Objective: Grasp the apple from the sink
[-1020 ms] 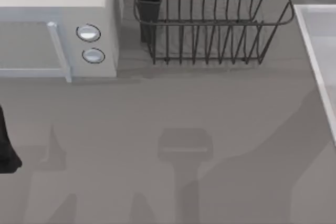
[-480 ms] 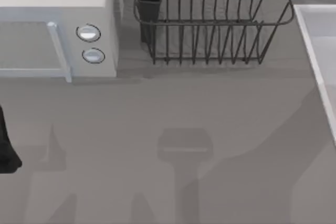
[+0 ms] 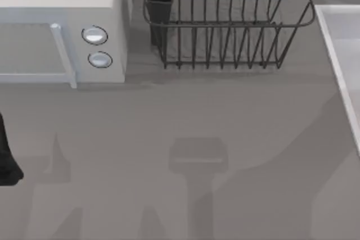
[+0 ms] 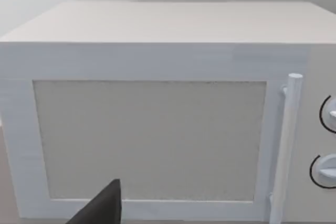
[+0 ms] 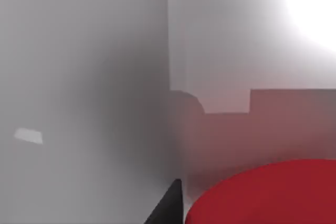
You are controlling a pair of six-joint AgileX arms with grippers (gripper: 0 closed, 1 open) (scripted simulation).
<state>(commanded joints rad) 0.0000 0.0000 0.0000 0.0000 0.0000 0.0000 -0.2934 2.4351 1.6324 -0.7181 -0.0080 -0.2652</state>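
The apple (image 5: 268,192), a smooth, bright red round fruit, lies inside the sink, very close beneath the right wrist camera, with a reddish glow on the pale basin wall beside it. One black fingertip of the right gripper shows just beside the fruit; whether the fingers stand apart or together cannot be told. Around them rise the light grey-white walls of the rectangular sink (image 5: 84,103), whose raised pale rim (image 3: 337,66) runs along the right edge of the top view.

Farther out, a dark wire dish rack (image 3: 225,26) stands on the grey counter (image 3: 197,122) at the back, and a white microwave (image 3: 62,26) with two round knobs sits at the left. The left arm is parked at the left edge of the counter, facing the microwave door; its finger state cannot be told either.

The risk from here, as I judge it, is the smooth round fruit rolling or squirting aside if the fingers close off-centre, or a fingertip striking the basin wall in that tight space.
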